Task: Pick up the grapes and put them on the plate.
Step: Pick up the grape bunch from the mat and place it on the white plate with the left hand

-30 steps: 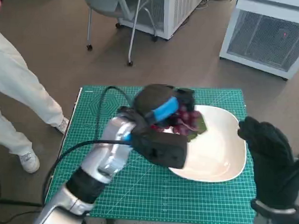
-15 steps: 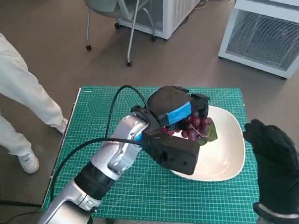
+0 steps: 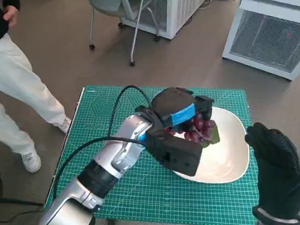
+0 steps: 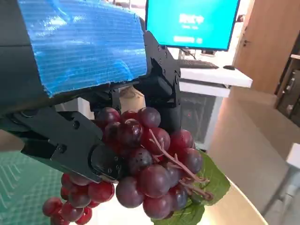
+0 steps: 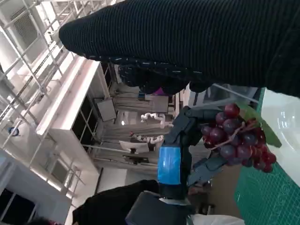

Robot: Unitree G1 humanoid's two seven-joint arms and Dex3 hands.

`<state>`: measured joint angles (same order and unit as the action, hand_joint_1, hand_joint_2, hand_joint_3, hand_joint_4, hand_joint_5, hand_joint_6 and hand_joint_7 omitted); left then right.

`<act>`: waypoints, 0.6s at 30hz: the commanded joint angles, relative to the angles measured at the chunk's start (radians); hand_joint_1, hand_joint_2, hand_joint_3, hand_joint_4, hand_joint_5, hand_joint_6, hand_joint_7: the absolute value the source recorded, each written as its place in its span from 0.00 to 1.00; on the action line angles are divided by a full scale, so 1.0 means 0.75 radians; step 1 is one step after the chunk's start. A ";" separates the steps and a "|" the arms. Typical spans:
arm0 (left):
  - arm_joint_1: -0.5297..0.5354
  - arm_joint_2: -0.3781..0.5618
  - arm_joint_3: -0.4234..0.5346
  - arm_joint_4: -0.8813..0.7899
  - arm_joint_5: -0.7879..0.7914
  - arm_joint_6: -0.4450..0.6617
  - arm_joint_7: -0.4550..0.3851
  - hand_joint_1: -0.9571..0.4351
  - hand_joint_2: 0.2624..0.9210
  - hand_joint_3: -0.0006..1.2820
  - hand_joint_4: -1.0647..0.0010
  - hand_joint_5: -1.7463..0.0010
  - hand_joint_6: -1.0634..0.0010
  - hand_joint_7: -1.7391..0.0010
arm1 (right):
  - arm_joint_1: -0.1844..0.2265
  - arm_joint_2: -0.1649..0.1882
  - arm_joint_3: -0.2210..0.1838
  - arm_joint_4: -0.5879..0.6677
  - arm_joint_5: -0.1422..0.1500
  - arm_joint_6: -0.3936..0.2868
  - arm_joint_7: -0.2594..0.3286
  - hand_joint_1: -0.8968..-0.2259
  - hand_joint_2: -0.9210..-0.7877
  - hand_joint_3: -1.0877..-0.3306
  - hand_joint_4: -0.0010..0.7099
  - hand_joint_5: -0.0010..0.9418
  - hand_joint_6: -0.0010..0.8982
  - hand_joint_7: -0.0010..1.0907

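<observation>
I see the left robot hand (image 3: 182, 114) holding the grapes (image 4: 150, 164), a dark red bunch with a green leaf, over the white plate (image 3: 233, 151). The right robot hand (image 3: 275, 163) seems open and empty, though its fingers barely show.

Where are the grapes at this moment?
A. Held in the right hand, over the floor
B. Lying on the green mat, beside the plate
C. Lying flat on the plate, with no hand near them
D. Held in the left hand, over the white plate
D: the left hand grips the grapes over the white plate; the left wrist view shows black fingers closed around the bunch.
</observation>
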<state>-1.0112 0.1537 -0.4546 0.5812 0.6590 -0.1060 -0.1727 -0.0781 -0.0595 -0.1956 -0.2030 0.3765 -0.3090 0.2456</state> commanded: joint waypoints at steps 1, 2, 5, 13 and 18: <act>-0.040 -0.031 0.007 0.036 -0.034 -0.013 -0.005 0.69 1.00 0.08 0.36 0.34 0.46 0.28 | 0.045 0.018 0.002 0.004 -0.009 -0.012 -0.013 0.86 0.00 0.72 0.79 0.51 0.35 0.76; -0.039 -0.035 0.008 0.041 -0.038 -0.013 -0.008 0.69 1.00 0.08 0.37 0.33 0.46 0.28 | 0.047 0.018 0.003 0.005 -0.010 -0.015 -0.012 0.86 0.00 0.72 0.79 0.51 0.34 0.76; -0.037 -0.046 0.009 0.057 -0.053 -0.018 -0.020 0.69 1.00 0.09 0.39 0.32 0.47 0.28 | 0.051 0.021 0.006 0.008 -0.012 -0.019 -0.013 0.86 0.00 0.72 0.79 0.51 0.34 0.76; -0.027 -0.081 0.020 0.127 -0.125 -0.068 -0.044 0.69 0.99 0.17 0.53 0.28 0.59 0.27 | 0.062 0.023 0.010 0.005 -0.024 -0.025 -0.020 0.87 0.00 0.72 0.79 0.50 0.34 0.76; -0.018 -0.087 0.025 0.169 -0.169 -0.105 -0.069 0.60 0.99 0.07 0.67 0.81 0.63 0.75 | 0.071 0.025 0.014 -0.004 -0.023 -0.023 -0.022 0.87 0.00 0.71 0.79 0.50 0.33 0.76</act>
<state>-1.0132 0.0961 -0.4477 0.6913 0.5570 -0.1635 -0.2110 -0.0514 -0.0474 -0.1890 -0.2047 0.3667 -0.3345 0.2408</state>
